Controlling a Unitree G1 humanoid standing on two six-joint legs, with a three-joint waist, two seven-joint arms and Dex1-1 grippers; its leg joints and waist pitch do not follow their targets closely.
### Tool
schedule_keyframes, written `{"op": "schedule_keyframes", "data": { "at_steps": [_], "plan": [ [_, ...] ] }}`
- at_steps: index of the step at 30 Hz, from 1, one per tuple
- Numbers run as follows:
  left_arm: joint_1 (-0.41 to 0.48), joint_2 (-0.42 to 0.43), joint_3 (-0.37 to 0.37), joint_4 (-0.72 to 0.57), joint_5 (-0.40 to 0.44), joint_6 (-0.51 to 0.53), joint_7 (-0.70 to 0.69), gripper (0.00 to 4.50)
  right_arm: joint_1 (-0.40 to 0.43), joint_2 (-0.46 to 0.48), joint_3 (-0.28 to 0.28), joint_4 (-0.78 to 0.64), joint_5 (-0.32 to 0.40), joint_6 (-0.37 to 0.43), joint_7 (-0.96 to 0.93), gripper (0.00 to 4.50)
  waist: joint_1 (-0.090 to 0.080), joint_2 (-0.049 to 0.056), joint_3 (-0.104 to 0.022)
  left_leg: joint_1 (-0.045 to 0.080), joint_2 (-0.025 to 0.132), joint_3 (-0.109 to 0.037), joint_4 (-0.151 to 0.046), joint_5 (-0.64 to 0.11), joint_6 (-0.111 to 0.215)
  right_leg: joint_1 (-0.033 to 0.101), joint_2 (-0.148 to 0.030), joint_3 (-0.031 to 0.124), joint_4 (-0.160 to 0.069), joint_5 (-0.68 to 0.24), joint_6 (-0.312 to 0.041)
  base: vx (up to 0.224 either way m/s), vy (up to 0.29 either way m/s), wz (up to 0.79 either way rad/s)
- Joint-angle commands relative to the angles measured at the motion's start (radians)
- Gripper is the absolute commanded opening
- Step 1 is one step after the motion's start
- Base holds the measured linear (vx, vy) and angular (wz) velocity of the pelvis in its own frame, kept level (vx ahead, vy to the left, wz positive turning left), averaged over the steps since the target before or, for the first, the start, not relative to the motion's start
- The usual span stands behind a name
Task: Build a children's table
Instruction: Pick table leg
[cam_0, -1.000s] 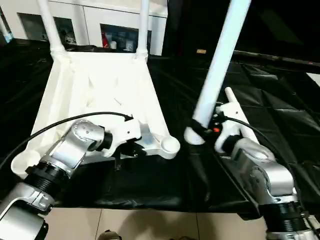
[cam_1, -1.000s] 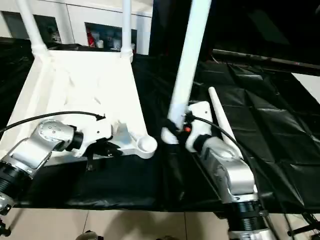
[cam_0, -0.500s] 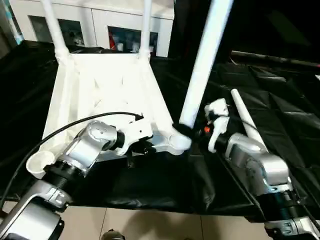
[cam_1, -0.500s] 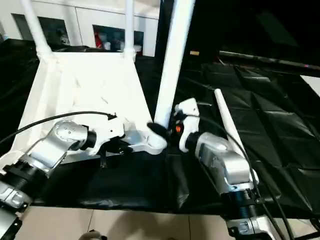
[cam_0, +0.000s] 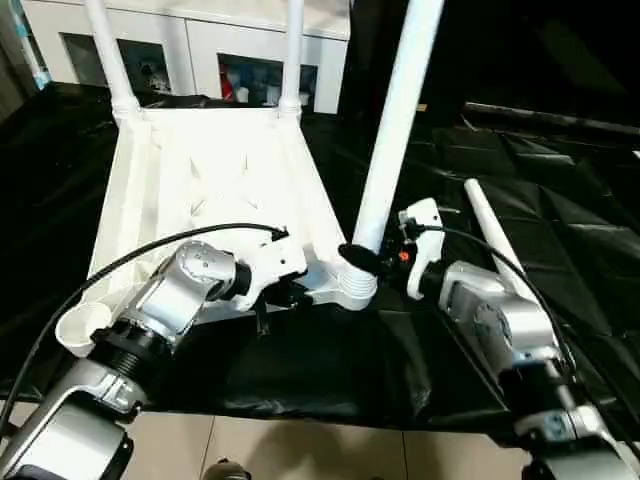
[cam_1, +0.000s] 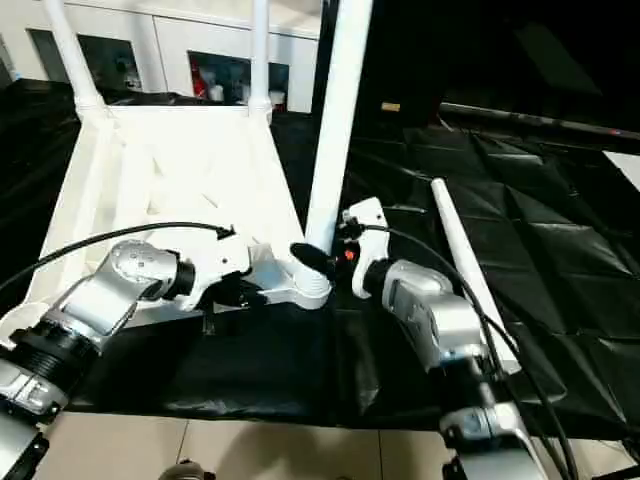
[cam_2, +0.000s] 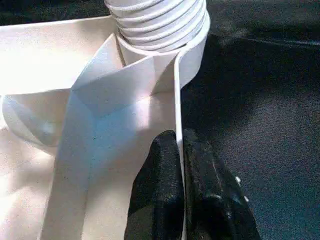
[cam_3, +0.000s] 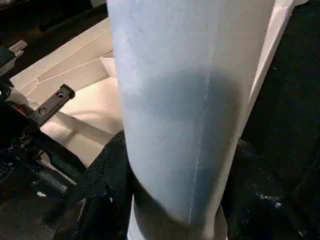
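Looking down from my head, the white tabletop (cam_0: 210, 190) lies upside down on the black cloth (cam_0: 560, 230), ribs up, with two legs (cam_0: 290, 55) standing in its far corner sockets. My left gripper (cam_0: 290, 296) is clamped on the near rim of the tabletop, beside the near right socket (cam_0: 356, 287). My right gripper (cam_0: 362, 262) holds a third leg (cam_0: 395, 125) near its lower end, upright, with its foot at that socket. A fourth leg (cam_0: 492, 235) lies on the cloth to my right.

At my left wrist, my fingers (cam_2: 160, 200) are pinched tight on the thin rim, one on each side, with the ridged socket collar (cam_2: 157, 22) just beyond.

At my right wrist, the leg (cam_3: 190, 110) stands between my fingers (cam_3: 107, 185), which press its sides.
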Motion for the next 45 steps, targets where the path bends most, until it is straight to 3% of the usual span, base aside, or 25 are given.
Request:
{"op": "schedule_keyframes", "data": {
  "at_steps": [1,5,8,14,22,29,34,40,45],
  "plan": [
    [0.011,-0.023,0.016,0.01,-0.01,-0.013,0.003,0.0,-0.005,-0.008,0.013,0.048,-0.028,-0.013,0.013,1.91,-0.006,0.004,-0.068,0.011,0.013,0.003,-0.071,-0.246,-0.032,0.04,-0.062,0.026,-0.081,-0.299,-0.153,0.0,0.0,0.0],
    [0.014,-0.024,0.021,0.008,-0.014,-0.009,0.005,0.0,-0.003,0.002,-0.011,0.068,-0.021,-0.034,0.001,1.91,-0.007,0.002,-0.067,0.011,0.013,0.003,-0.073,-0.251,-0.031,0.039,-0.062,0.026,-0.083,-0.31,-0.151,0.0,0.0,0.0],
    [0.019,-0.034,0.048,0.011,-0.038,-0.002,0.013,0.0,0.035,0.021,-0.07,0.089,0.021,-0.049,-0.015,1.91,-0.007,0.002,-0.067,0.013,0.014,0.002,-0.073,-0.264,-0.028,0.036,-0.063,0.026,-0.085,-0.325,-0.152,0.0,0.0,0.0],
    [0.025,-0.037,0.065,0.02,-0.054,-0.003,0.01,0.0,0.108,0.059,-0.135,0.132,0.064,-0.098,-0.031,1.91,-0.005,0.003,-0.068,0.013,0.014,0.003,-0.074,-0.273,-0.021,0.036,-0.064,0.026,-0.088,-0.332,-0.152,0.0,0.0,0.0],
    [0.035,-0.039,0.075,0.024,-0.048,0.001,0.005,0.0,0.175,0.086,-0.153,0.146,0.071,-0.15,-0.036,1.91,-0.007,0.004,-0.068,0.012,0.014,-0.001,-0.079,-0.304,-0.02,0.033,-0.063,0.026,-0.094,-0.381,-0.135,0.0,0.0,0.0],
    [0.038,-0.04,0.073,0.03,-0.04,0.001,0.008,0.0,0.234,0.085,-0.101,0.118,0.018,-0.215,-0.023,1.9,-0.008,0.002,-0.069,0.01,0.014,0.0,-0.082,-0.307,-0.014,0.032,-0.063,0.026,-0.098,-0.388,-0.123,0.0,0.0,0.0],
    [0.041,-0.037,0.068,0.034,-0.031,-0.001,0.005,0.0,0.258,0.07,-0.055,0.101,-0.034,-0.253,-0.019,1.9,-0.013,0.002,-0.068,0.011,0.013,-0.003,-0.085,-0.344,-0.014,0.027,-0.061,0.025,-0.105,-0.444,-0.106,0.0,0.0,0.0],
    [0.046,-0.028,0.056,0.034,-0.015,-0.002,-0.003,0.0,0.25,0.021,0.055,0.083,-0.14,-0.256,-0.011,1.9,-0.019,0.003,-0.066,0.012,0.013,-0.007,-0.087,-0.376,-0.019,0.022,-0.062,0.025,-0.112,-0.505,-0.082,0.0,0.0,0.0],
    [0.048,-0.026,0.053,0.039,-0.008,-0.013,-0.002,0.0,0.198,0.011,0.083,0.092,-0.158,-0.223,0.002,1.89,-0.029,-0.003,-0.063,0.017,0.012,-0.012,-0.089,-0.433,-0.021,0.016,-0.063,0.022,-0.122,-0.587,-0.061,0.0,0.0,0.0]
  ]
}}
